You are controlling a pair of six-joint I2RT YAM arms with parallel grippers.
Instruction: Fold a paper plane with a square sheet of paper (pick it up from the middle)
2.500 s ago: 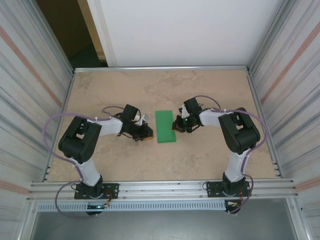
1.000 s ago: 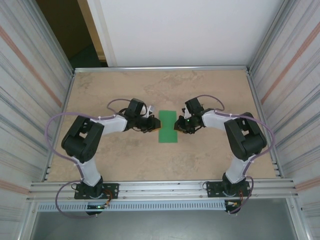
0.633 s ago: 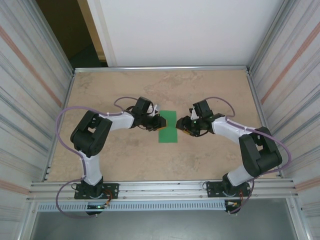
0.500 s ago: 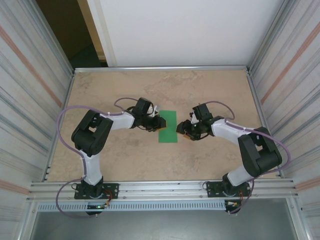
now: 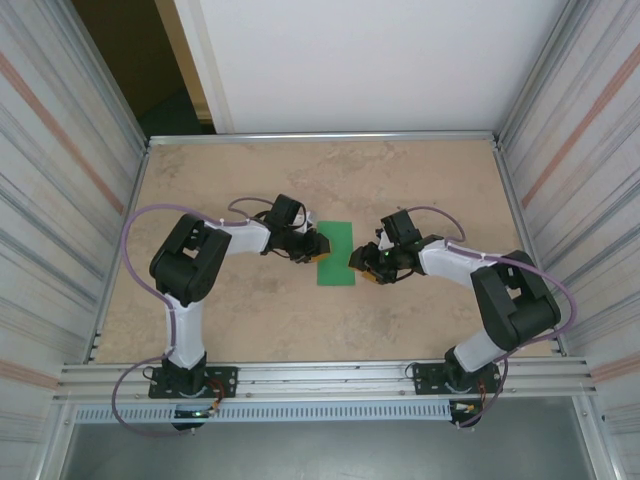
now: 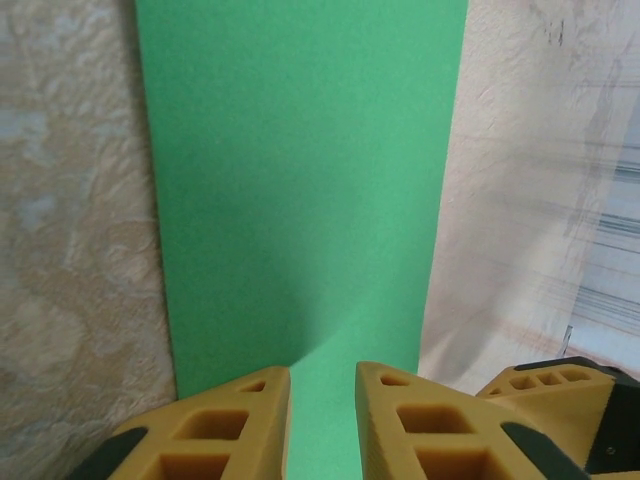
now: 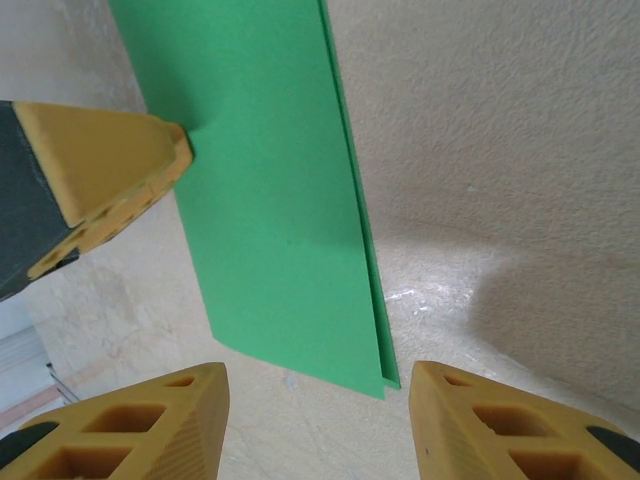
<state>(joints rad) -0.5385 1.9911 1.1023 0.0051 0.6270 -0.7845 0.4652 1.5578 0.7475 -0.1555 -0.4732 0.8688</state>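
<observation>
The square sheet of paper (image 5: pixel 336 253) lies flat on the table, folded into a narrow bright green rectangle (image 6: pixel 300 180). Its two layers show along one long edge (image 7: pixel 378 300). My left gripper (image 5: pixel 318 245) sits low at the paper's left edge, its jaws a narrow gap apart (image 6: pixel 322 385), with green paper showing between and under the yellow fingertips. My right gripper (image 5: pixel 362 265) is at the right edge near the paper's front corner, open wide (image 7: pixel 318 385), nothing between its fingers. One yellow finger of the left gripper (image 7: pixel 110 170) rests on the paper in the right wrist view.
The beige tabletop (image 5: pixel 250 310) is boxed in by pale striped walls on the left (image 5: pixel 60 200) and right (image 5: pixel 590 180). A metal rail (image 5: pixel 320 375) with the arm bases runs along the near edge. A white wall stands behind the far edge.
Both arms have reached in to the paper's edges. The right gripper opened and slid toward the paper's near end. The left jaws parted a little.
</observation>
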